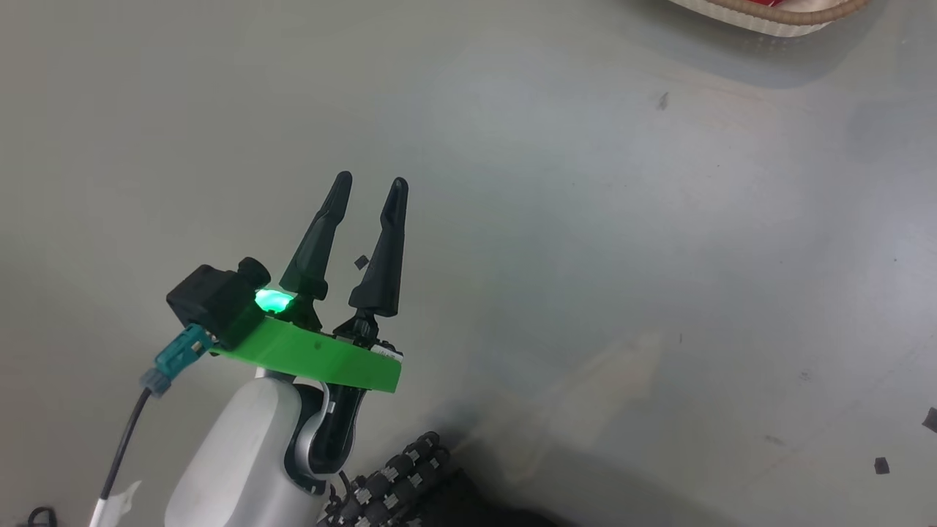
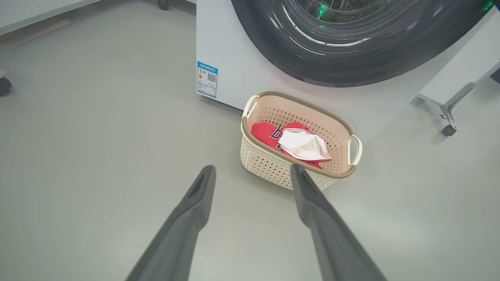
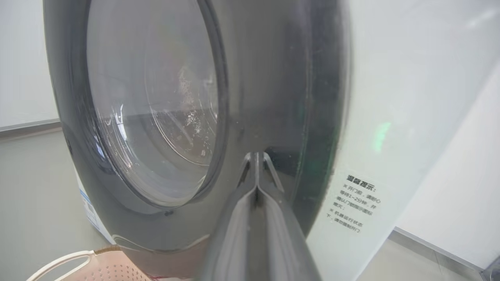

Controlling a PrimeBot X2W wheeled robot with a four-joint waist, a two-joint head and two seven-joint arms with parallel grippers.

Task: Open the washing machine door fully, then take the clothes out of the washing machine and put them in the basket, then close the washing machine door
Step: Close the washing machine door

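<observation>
The washing machine [image 2: 230, 43] stands white, and its black-rimmed door [image 2: 351, 66] lies against its front. Before it on the floor sits the cream basket [image 2: 300, 102], holding red clothes [image 2: 262, 133] and a white piece [image 2: 304, 145]. My left gripper [image 2: 252, 169] hovers open and empty over the floor, short of the basket, also seen low in the head view [image 1: 370, 179]. My right gripper [image 3: 256, 156] is shut with nothing between its fingers. Its tips are at the door's glossy rim [image 3: 273, 78], right of the glass bowl [image 3: 156, 109]; whether they touch it I cannot tell.
A blue label sticker [image 2: 207, 79] marks the washer's lower front, and printed text [image 3: 357, 205] sits right of the door. A wheeled metal leg [image 2: 449, 125] stands to the washer's right. Grey floor [image 1: 585, 256] spreads around; the basket rim [image 1: 768, 15] peeks in the head view's top right.
</observation>
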